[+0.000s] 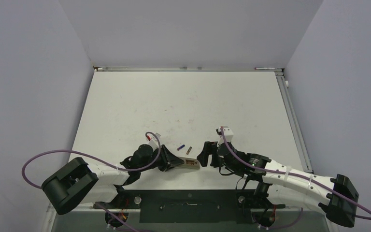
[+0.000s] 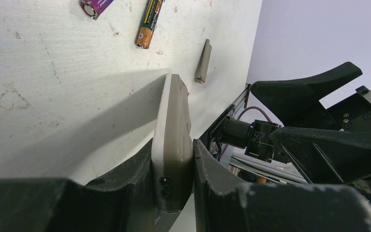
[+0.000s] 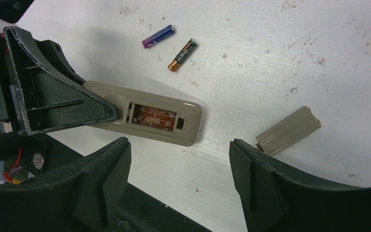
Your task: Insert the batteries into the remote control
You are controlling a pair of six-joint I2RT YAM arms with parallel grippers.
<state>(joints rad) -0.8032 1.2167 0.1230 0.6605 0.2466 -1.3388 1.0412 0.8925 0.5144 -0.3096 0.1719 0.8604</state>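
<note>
**Left gripper** (image 2: 173,162): the jaws are narrow and clamped on one end of the slim greyish-beige plastic remote control (image 3: 147,118). One finger sits under its white face and the other on its back. This grip appears meant to steady the handset with its back up, so that the open battery recess (image 3: 154,119) can be loaded. The recess shows only a bare brown floor, with nothing seated in it.

**Batteries:** the small purple cylindrical battery (image 3: 158,36) and the black-and-gold cylindrical battery (image 3: 182,55) lie loose on the white table (image 3: 280,58). They are just beyond the remote control, near each other but not touching.

**Cover:** the flat grey-beige battery cover (image 3: 288,130) lies off the remote control's free end, out of the way.

**Right gripper** (image 3: 178,150): the jaws are wide and hold nothing. It hovers just off the remote control's free end, seemingly free to fetch a battery.
</note>
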